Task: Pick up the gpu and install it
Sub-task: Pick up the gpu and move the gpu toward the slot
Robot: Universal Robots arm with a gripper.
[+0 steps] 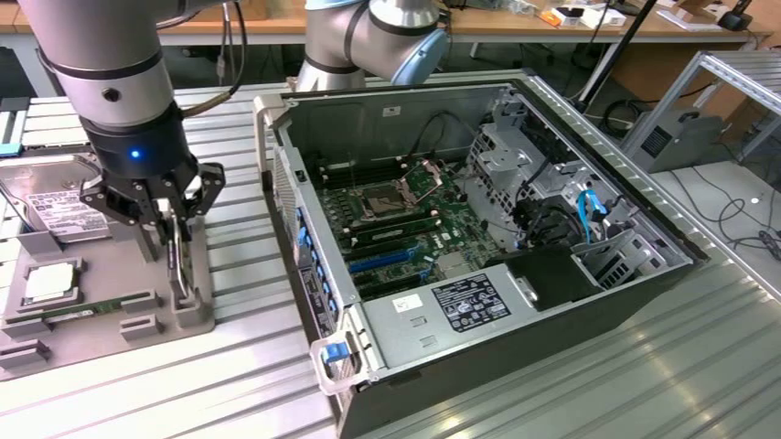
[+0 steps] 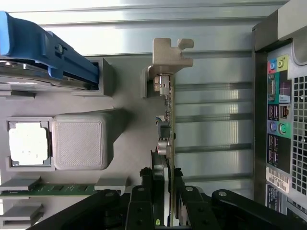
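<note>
Ribbed metal desk point(image 1: 550, 384) carries a grey plastic tray point(image 2: 129, 139). The black gripper point(image 2: 163, 175) has its jaws pinched narrowly on the thin dark gpu point(image 2: 168, 120), which stands edgewise in the tray with its near end hidden behind them. In the exterior view it is at nine o'clock from the open black computer case point(image 1: 366, 119).

Gripper point(image 2: 167, 178) straddles the gpu point(image 2: 169, 120), which stands on edge in the grey holder point(image 2: 129, 143), with the jaws closed against both faces. The silvery bracket point(image 2: 171, 56) sits at the card's end away from the gripper. The holder also carries a processor point(image 2: 28, 143), a memory stick point(image 2: 53, 189) and a blue-framed hard drive point(image 2: 48, 52). The computer case's port panel point(image 2: 278, 110) is nearby.
</note>
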